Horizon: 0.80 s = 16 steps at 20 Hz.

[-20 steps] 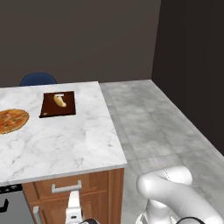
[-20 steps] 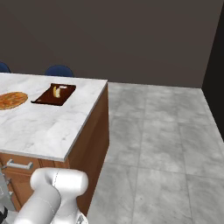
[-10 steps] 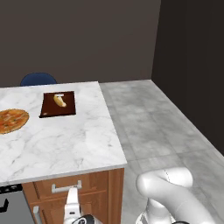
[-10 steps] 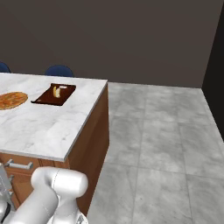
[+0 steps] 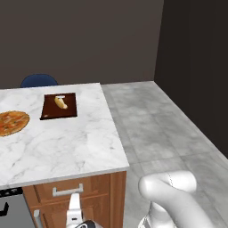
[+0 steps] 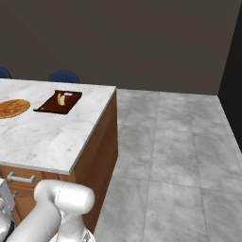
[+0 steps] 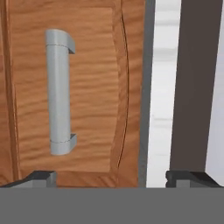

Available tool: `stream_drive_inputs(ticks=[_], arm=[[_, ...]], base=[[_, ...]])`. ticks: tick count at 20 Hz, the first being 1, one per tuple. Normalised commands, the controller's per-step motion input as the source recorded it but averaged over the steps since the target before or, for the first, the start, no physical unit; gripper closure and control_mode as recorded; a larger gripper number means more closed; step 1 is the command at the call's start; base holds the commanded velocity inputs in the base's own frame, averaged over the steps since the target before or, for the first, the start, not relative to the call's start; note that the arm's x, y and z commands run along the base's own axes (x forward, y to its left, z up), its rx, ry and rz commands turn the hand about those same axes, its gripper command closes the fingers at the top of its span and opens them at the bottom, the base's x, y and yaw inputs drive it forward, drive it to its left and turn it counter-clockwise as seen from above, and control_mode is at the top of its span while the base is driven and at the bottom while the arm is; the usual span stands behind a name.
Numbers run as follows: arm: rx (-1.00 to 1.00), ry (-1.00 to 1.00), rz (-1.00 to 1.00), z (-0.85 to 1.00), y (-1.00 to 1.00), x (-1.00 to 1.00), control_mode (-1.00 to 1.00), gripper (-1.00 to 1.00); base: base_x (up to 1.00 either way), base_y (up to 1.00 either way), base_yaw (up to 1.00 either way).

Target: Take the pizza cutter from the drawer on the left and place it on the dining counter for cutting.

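Observation:
The drawer sits shut under the front edge of the dining counter, its silver bar handle facing me. In the hand view the panelled drawer front is close up and the handle stands rolled upright, left of centre. My gripper is open, its dark tips wide apart and short of the wood. From the left base view the gripper hangs just below the drawer. The pizza cutter is hidden.
A dark cutting board with a pale bread piece lies at the counter's back, and a pizza at its left. Blue chairs stand behind. A grey appliance front is left of the drawer. Tiled floor opens to the right.
My gripper has risen slightly toward the drawer front. Everything on the counter is unmoved.

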Motion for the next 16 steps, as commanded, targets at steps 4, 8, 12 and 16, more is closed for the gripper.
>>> stream_drive_inputs(ticks=[4, 8, 12, 16], arm=[[0.00, -0.01, 0.00, -0.16, 0.01, 0.18, -1.00, -1.00], [0.00, -0.03, 0.00, -0.11, 0.00, 0.15, -1.00, -1.00], [0.00, -0.02, 0.00, -0.10, 0.01, 0.19, -1.00, -1.00], [0.00, -0.01, 0.00, -0.18, 0.15, 0.19, -1.00, -1.00]], base=[[0.00, 0.00, 0.00], [0.00, 0.00, 0.00], [0.00, 0.00, 0.00], [0.00, 0.00, 0.00]])
